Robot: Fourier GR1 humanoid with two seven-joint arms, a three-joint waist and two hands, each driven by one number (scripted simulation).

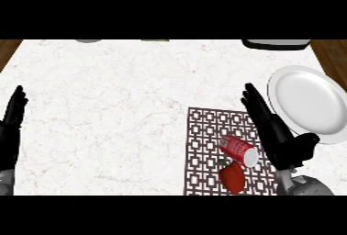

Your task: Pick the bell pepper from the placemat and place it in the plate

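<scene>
A: The right hand (279, 137) shows at the lower right of the frame. Its fingers are straight and close together, pointing toward the top edge, and the thumb sticks out to the right. It holds nothing.

B: And what lies under it?

A: It covers the right edge of the brown lattice placemat (207, 137), between a red soda can (238, 149) and the white plate (308, 103). The plate sits at the right edge of the frame on the white marbled counter (115, 101), with nothing on it.

B: Where is the red bell pepper (232, 179)?

A: On the lower part of the placemat, near the bottom of the frame, just below the can, which lies tipped on its side. The pepper's green stem points up toward the can; whether the two touch cannot be told. The hand is just right of the pepper, not on it.

B: The other hand?

A: The left hand (13, 114) rests at the left edge of the frame, fingers straight and pointing up, well apart from everything on the placemat.
</scene>
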